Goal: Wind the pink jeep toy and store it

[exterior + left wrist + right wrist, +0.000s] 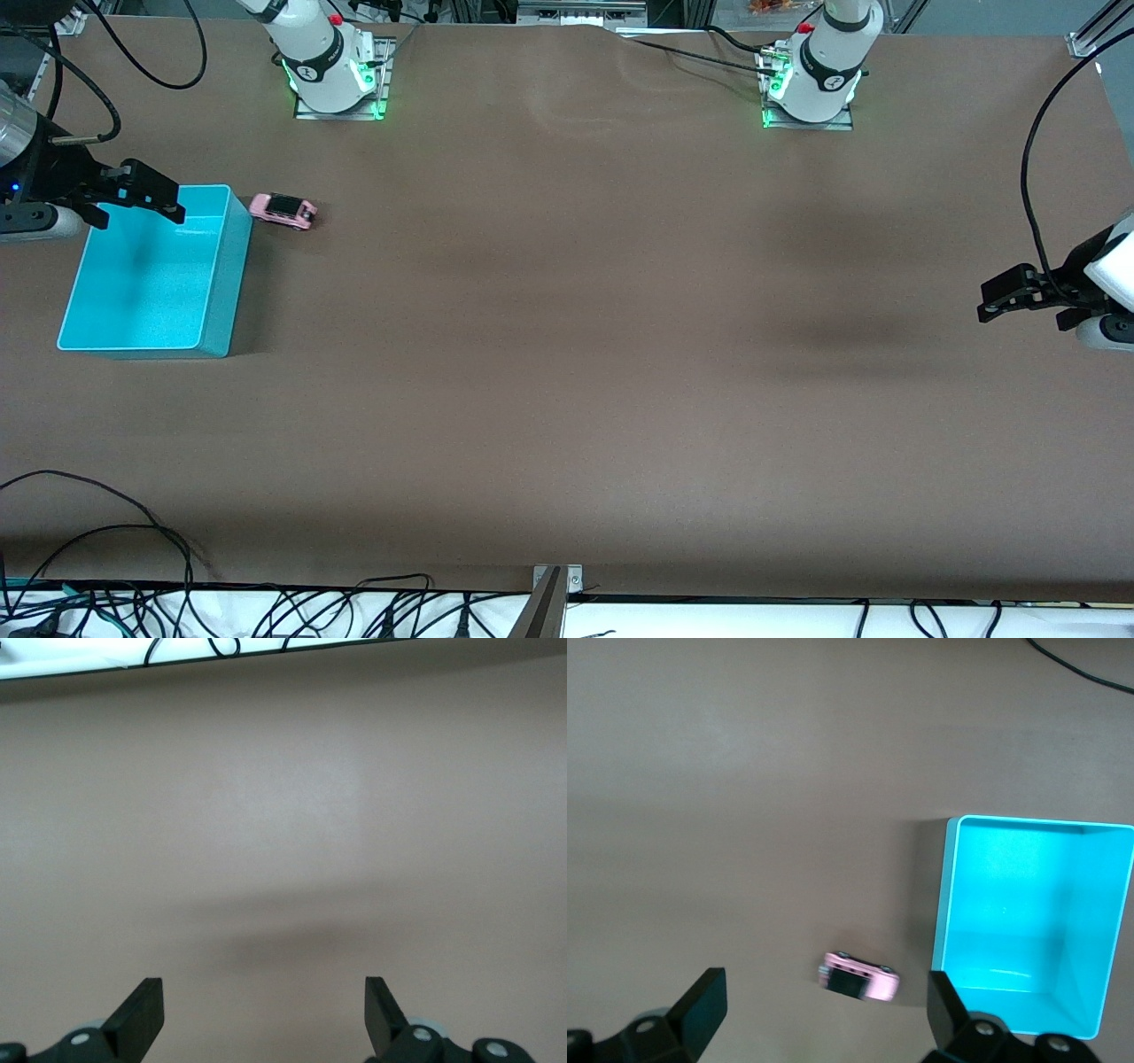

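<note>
A turquoise bin (pixel 151 275) is seen standing on the brown table (pixel 576 372) at the right arm's end, and it serves as the landmark here. The bin is open at the top and nothing is seen inside it. Just beside the bin's upper corner, on the side toward the left arm's end and slightly farther from the front camera than most of the bin, the jeep (pixel 283 211) is found resting on its wheels on the table, apart from the bin wall. In the right wrist view the jeep (pixel 860 977) is shown lying close to the bin (pixel 1032 930) without touching it. The right gripper (pixel 137 197) is held in the air over the bin's farthest edge, its fingers spread apart and nothing clasped between them. The left gripper (pixel 1028 297) is held over bare table at the left arm's end, well apart from the bin, where that arm waits; its fingers (pixel 142 1014) are likewise spread wide with nothing between them.
</note>
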Motion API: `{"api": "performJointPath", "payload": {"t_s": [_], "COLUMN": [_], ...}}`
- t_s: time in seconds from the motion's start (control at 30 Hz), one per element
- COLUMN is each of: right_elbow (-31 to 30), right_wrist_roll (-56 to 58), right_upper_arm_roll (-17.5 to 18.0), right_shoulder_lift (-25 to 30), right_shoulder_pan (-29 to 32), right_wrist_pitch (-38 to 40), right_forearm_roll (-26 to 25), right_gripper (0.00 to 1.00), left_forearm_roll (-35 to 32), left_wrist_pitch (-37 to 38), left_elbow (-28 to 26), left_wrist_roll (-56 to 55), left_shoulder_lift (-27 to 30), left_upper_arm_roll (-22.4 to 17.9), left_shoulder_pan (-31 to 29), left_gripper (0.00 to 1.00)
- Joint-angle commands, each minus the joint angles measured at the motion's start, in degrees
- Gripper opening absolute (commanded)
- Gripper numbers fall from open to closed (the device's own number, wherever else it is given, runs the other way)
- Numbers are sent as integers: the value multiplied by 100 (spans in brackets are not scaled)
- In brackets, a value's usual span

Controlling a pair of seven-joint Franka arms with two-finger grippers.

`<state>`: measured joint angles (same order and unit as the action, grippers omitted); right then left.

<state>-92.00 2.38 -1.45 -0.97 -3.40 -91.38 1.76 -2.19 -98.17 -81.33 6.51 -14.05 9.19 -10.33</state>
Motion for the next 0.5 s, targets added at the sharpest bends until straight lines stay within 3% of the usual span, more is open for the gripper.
{"api": "performJointPath", "payload": {"t_s": [0.0, 0.47], "right_elbow": [59, 77], "right_wrist_roll": [26, 96], "right_upper_arm_roll": [-5, -14], "right_shoulder_lift": [18, 0], "right_shoulder_pan": [-12, -12], "right_wrist_pitch": [6, -73], "right_forearm_roll": [70, 79], "right_gripper": [100, 100], "left_forearm_roll": [140, 114], "left_wrist_pitch": [87, 87], "left_elbow": [-120, -173], "left_wrist_roll": [184, 184], "left_shoulder_lift": [157, 174], "left_upper_arm_roll": [21, 21], "left_shoulder_pan": [-39, -48], "left_gripper": [100, 100]}}
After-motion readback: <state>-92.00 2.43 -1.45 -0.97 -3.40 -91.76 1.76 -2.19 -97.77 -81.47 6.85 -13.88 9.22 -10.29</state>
